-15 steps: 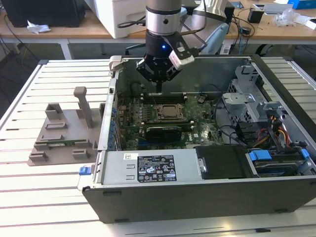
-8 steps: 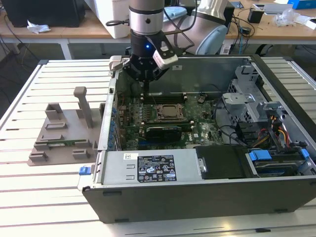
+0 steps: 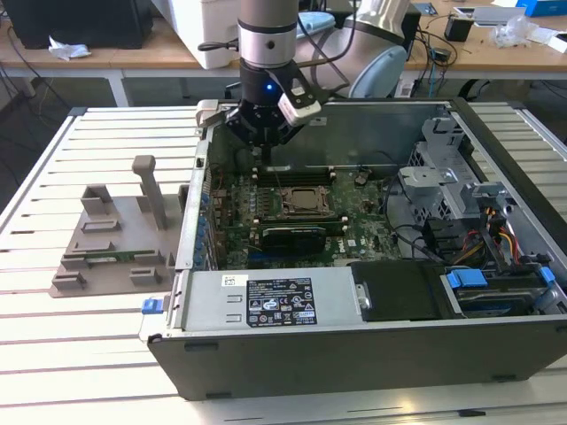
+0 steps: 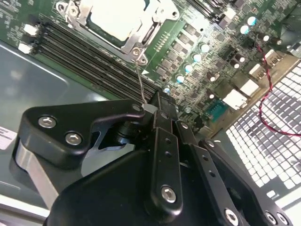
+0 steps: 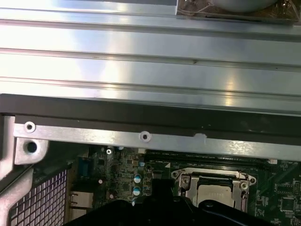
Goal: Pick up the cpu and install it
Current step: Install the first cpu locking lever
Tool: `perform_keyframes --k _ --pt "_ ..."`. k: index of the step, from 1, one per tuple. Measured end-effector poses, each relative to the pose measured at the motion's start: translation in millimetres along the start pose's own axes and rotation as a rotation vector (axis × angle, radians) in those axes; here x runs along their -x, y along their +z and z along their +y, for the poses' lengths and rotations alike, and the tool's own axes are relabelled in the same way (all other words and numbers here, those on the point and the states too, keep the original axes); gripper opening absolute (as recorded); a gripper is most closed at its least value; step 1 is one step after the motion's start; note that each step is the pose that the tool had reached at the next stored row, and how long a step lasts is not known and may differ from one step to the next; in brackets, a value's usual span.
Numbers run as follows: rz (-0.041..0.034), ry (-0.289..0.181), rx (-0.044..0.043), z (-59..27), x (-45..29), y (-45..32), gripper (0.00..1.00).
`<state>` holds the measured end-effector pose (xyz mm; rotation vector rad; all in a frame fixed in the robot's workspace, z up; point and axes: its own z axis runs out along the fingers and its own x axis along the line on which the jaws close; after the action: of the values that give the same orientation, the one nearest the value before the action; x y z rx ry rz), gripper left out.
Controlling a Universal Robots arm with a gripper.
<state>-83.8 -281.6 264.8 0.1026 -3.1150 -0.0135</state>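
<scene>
Grey plastic forms the holder block [image 3: 115, 237] lying on the slatted white table [image 3: 53, 354] near the table's edge at the exterior view's left, with an upright post rising from it. Just beside it, toward the exterior view's right, lies the open computer case [image 3: 354, 354], its side panel off and the green motherboard [image 3: 363, 235] exposed. A blue clip [image 3: 152, 305] sticks out at the case's near corner next to the holder block. Above the rear part of the board hangs the robot arm [image 3: 267, 35] with its black pincer [image 3: 266, 146] pointing down into the case; the pincer is clenched on nothing. The cpu [image 3: 304, 200] sits in its socket in the middle of the motherboard, framed by the metal retention bracket, a little nearer than the pincer and apart from it; its silvery top shows in both wrist views [image 4: 120, 19] [image 5: 216, 195]. A black expansion card [image 3: 297, 237] stands just in front of the socket. At the exterior view's right, the drive cage [image 3: 443, 177] and bundled cables [image 3: 496, 235] fill the case's end.
</scene>
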Motion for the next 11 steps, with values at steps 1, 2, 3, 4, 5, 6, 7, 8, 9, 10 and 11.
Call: perform_keyframes --k 1,2,3,4,5,6,7,8,9,10,11 --pt "0.0001 0.0 0.0 0.0 1.4 0.0 0.11" --pt "0.0004 0.0 0.0 -0.1 3.0 0.0 0.11" --pt "0.0007 0.0 0.0 -0.1 4.5 0.0 0.11" --pt "0.0012 0.0 0.0001 -0.2 7.0 -0.1 0.11" --pt "0.0016 0.0 0.0001 -0.3 8.4 -0.1 0.11" --pt "0.0023 0.0 0.0001 -0.4 11.2 -0.1 0.11" --pt "0.0032 0.0 0.0002 -0.7 15.4 -0.2 0.11" --pt "0.0036 0.0 0.0001 -0.8 16.7 -0.3 0.11" --pt "0.0043 0.0 0.0003 -0.9 19.7 -0.3 0.11" --pt "0.0046 0.0 0.0002 -1.0 20.7 -0.3 0.11" --pt "0.0048 0.0 0.0002 -1.1 21.7 -0.3 0.11"
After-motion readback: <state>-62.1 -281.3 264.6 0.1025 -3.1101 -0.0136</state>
